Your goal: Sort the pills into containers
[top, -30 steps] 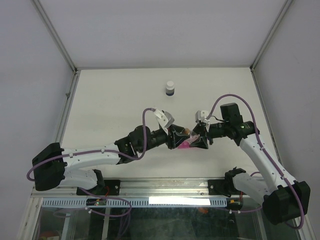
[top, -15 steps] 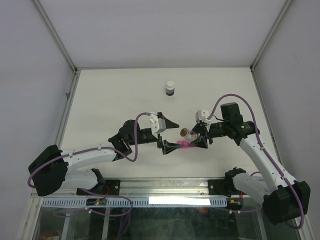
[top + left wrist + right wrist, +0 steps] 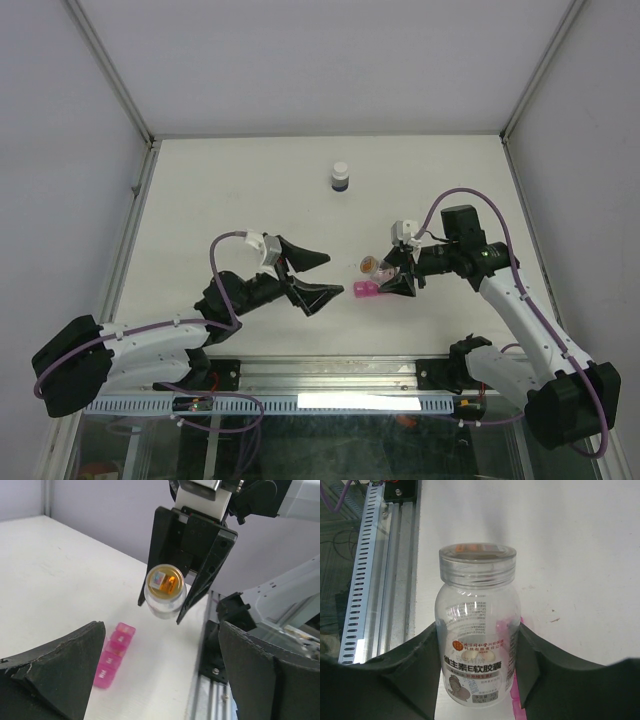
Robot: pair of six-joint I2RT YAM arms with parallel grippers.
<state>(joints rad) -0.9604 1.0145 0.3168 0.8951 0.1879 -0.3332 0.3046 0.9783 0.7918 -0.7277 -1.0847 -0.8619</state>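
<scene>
Pink translucent strip [image 3: 114,655], its separate lids clear only from the left wrist; left gripper [image 3: 325,275] spread, right gripper [image 3: 387,280] pinching vial [image 3: 477,630].

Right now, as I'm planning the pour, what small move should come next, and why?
Probably bring the open left claw to the cap: the vial, held off the table by the right claw near the pink organizer, is capped, so no pills can come out.

The left arm [image 3: 160,332] and right arm [image 3: 525,315] have white links, black joints and looping purple cables [image 3: 215,255]. The left hand [image 3: 328,275] and right hand [image 3: 385,278] carry broad black wedge fingers [image 3: 55,672].
</scene>
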